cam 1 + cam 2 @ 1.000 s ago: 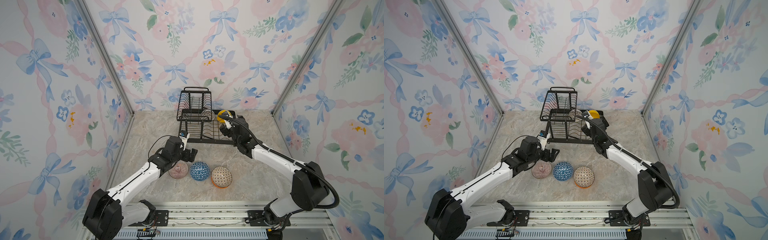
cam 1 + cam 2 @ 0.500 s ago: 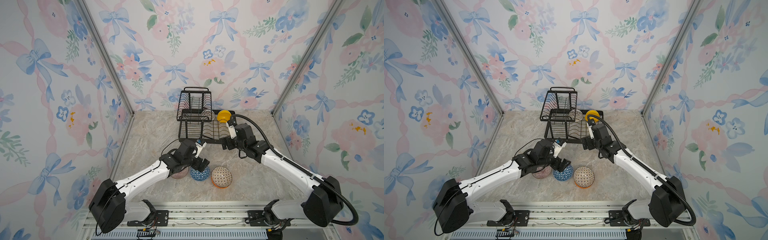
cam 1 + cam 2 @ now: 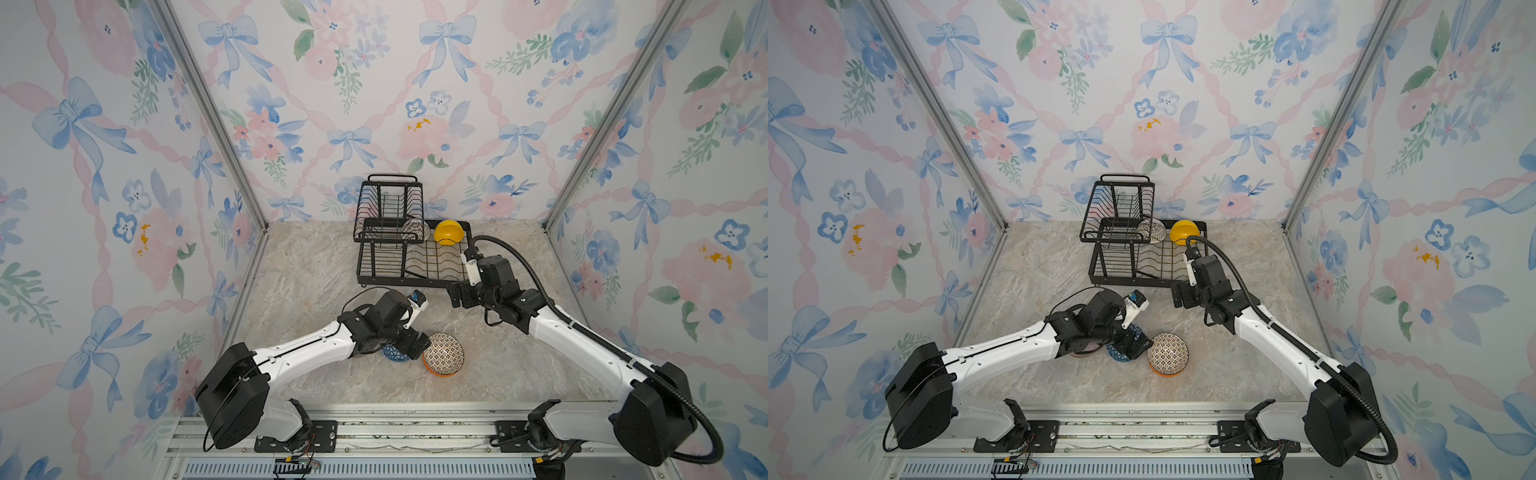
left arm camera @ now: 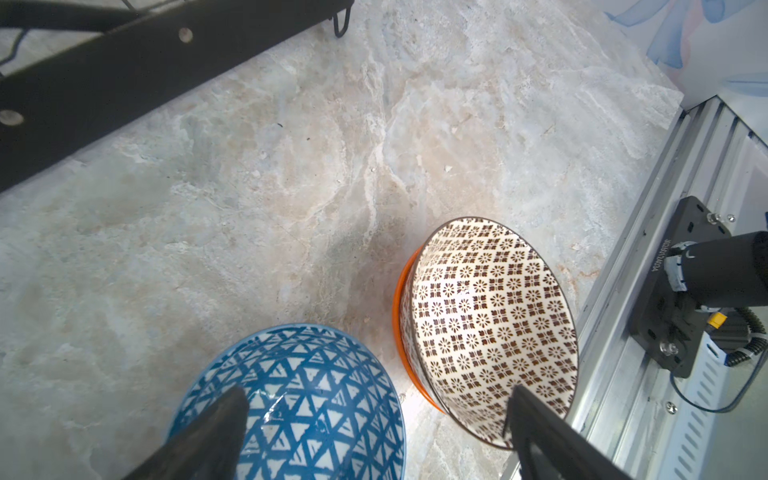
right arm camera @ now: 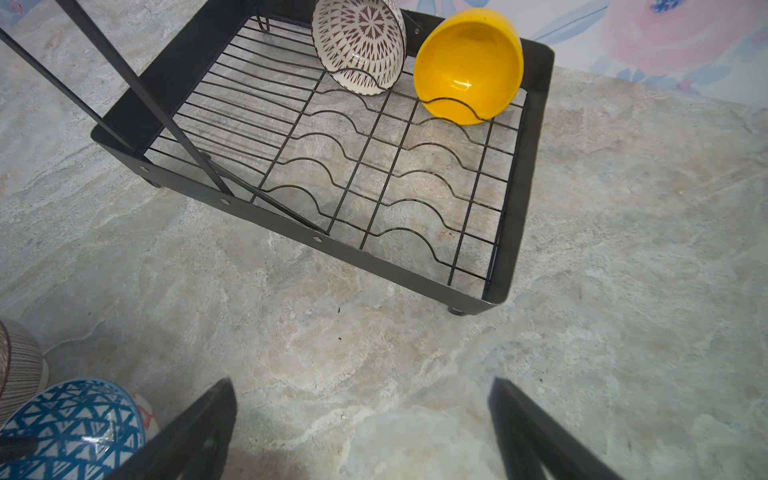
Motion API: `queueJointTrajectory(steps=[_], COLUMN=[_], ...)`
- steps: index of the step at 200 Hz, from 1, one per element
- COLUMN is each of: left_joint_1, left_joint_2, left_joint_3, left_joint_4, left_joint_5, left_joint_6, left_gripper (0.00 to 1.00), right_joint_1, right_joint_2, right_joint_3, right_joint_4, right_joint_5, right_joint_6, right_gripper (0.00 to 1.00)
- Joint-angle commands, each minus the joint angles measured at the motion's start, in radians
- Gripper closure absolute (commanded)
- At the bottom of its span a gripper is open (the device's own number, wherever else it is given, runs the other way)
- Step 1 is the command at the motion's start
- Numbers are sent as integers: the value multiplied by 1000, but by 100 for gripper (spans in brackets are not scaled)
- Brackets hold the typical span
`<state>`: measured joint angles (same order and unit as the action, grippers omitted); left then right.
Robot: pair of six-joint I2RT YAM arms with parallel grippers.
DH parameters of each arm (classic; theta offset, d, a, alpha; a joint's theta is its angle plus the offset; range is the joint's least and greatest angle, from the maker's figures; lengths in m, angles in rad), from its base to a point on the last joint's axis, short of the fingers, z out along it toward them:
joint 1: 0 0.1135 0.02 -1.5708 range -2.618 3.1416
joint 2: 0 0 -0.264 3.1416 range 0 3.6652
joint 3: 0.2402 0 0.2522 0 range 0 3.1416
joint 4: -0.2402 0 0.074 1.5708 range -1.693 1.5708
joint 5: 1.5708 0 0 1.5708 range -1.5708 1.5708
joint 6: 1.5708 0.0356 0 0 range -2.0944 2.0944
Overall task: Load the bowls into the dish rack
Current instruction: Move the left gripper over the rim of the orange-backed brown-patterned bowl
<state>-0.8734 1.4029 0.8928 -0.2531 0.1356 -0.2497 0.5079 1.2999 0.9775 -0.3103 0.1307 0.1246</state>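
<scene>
Left gripper [image 4: 376,395]: jaws stood apart above the blue bowl [image 4: 299,386] and patterned bowl [image 4: 490,324], near centre.
Right gripper [image 5: 361,384]: jaws apart, empty, before the dish rack [image 5: 536,166].
Loaded: yellow bowl [image 5: 469,66], rack's far right.
Handling: you likely faced rigid, slick, breakable ware; pinch one rim.

Yellow bowl [image 5: 469,66] and white patterned bowl [image 5: 359,45] lean tilted in the dish rack [image 5: 525,174].

Dish rack [image 3: 395,281] at 12 o'clock on desk [image 3: 316,266], near back wall. Basket tier [image 3: 384,240] raised over its 9 o'clock side. Tray's far row: inner bowl [image 3: 415,230] and, at its 3 o'clock, corner bowl [image 3: 448,232], both tilted. Row at desk's 6 o'clock, running toward 3: end bowl [image 3: 1084,350], middle bowl [image 3: 392,354], top bowl [image 3: 443,353] nested in bottom bowl [image 3: 440,372].
</scene>
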Motion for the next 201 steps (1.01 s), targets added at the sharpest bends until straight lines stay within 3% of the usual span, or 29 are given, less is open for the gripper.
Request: queueJointTrajectory(steps=[1,152,201], left_joint_1=[-13,-28,-31], left_joint_2=[30,136,157], left_joint_3=[15,70,95], left_joint_4=[-21,-67,-86], left_joint_5=[-11,-37,-41], left_joint_6=[-61,-102,-92], left_gripper=[2,2,10], right_joint_1=[-15,-42,-49], right_joint_2=[-26,-6,-4], right_joint_3=[-19,-51,-58], right_joint_4=[3,41,50], right_joint_5=[-21,-59,-68], right_joint_6=[15,18,20], right_gripper=[3,3,3])
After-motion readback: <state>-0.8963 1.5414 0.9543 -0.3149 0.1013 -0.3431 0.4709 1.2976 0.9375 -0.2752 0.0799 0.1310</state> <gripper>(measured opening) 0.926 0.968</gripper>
